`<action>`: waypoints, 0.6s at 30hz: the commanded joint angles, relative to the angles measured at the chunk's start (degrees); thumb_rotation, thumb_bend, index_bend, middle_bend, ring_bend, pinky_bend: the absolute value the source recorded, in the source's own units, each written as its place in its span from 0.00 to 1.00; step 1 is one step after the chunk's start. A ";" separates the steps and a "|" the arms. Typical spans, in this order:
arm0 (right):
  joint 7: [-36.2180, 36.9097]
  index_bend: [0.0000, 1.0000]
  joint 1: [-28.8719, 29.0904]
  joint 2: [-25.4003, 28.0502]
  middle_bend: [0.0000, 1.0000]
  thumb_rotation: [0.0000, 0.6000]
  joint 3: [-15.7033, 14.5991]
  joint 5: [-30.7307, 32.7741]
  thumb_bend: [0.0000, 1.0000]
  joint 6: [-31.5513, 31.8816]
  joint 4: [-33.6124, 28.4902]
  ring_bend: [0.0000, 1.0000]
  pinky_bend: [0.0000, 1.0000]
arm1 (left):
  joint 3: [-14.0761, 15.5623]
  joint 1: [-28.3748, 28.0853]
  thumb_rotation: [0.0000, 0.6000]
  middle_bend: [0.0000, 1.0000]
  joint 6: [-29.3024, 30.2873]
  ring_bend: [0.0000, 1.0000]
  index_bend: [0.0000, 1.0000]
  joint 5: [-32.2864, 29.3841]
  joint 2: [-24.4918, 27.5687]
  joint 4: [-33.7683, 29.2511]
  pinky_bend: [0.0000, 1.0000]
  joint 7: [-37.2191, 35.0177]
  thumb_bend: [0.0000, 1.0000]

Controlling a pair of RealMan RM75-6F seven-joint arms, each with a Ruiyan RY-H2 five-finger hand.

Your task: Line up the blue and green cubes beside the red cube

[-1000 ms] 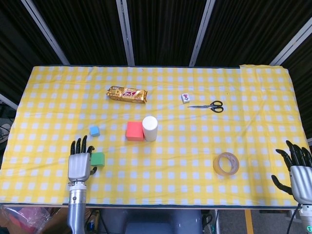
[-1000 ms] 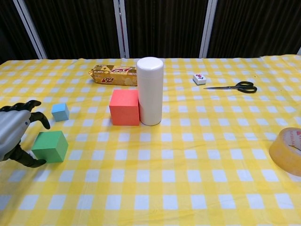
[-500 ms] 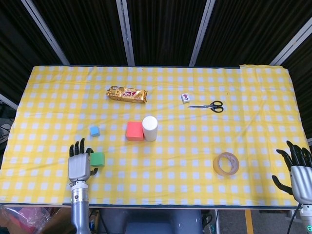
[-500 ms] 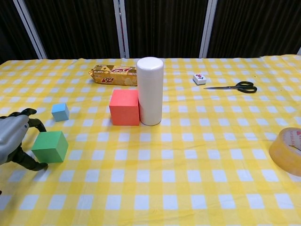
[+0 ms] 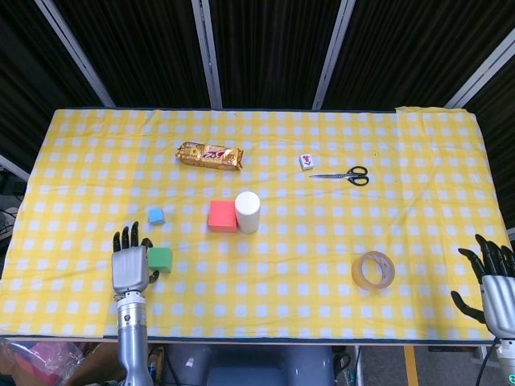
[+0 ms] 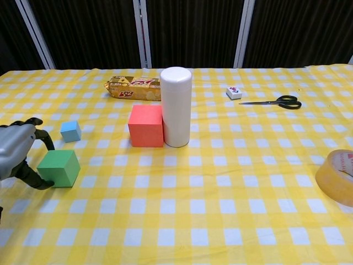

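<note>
The red cube [image 5: 222,216] [image 6: 146,125] stands mid-table, touching a white cylinder [image 5: 247,211] [image 6: 176,106] on its right. To its left, apart, sits the small blue cube [image 5: 155,215] [image 6: 70,131]. Nearer the front edge is the green cube [image 5: 161,258] [image 6: 59,168]. My left hand [image 5: 130,265] [image 6: 14,152] pinches it from its left side, thumb low at the near corner and a finger curled over the far corner. My right hand [image 5: 495,281] hovers at the table's front right corner, fingers spread and holding nothing.
A gold snack pack [image 5: 210,155] [image 6: 132,88] lies behind the red cube. Black scissors [image 5: 344,174] [image 6: 276,102] and a small white tile [image 5: 306,162] [image 6: 234,92] lie at the back right. A tape roll [image 5: 372,270] [image 6: 337,176] sits front right.
My left hand has drawn in against the green cube and closed its thumb and finger on it; the cube has shifted slightly away from the front edge. My right hand has kept its height.
</note>
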 commanded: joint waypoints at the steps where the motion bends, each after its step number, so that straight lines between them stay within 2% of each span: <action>1: 0.05 0.21 -0.12 -0.02 0.00 1.00 -0.03 0.08 0.32 0.10 0.12 0.00 0.00 | -0.35 -0.53 1.00 0.02 -0.20 0.00 0.38 -0.94 0.02 -0.30 0.00 0.32 0.21; 14: 0.45 0.21 -1.44 0.33 0.00 1.00 -0.50 -0.02 0.32 1.59 0.22 0.00 0.00 | -0.86 -3.35 1.00 0.01 -1.91 0.00 0.38 -2.76 -1.43 1.68 0.00 0.97 0.21; 18: 0.65 0.21 -1.72 0.39 0.00 1.00 -0.58 -0.19 0.32 1.95 0.27 0.00 0.00 | -0.86 -4.11 1.00 0.04 -2.19 0.00 0.41 -3.32 -2.03 2.26 0.00 1.28 0.26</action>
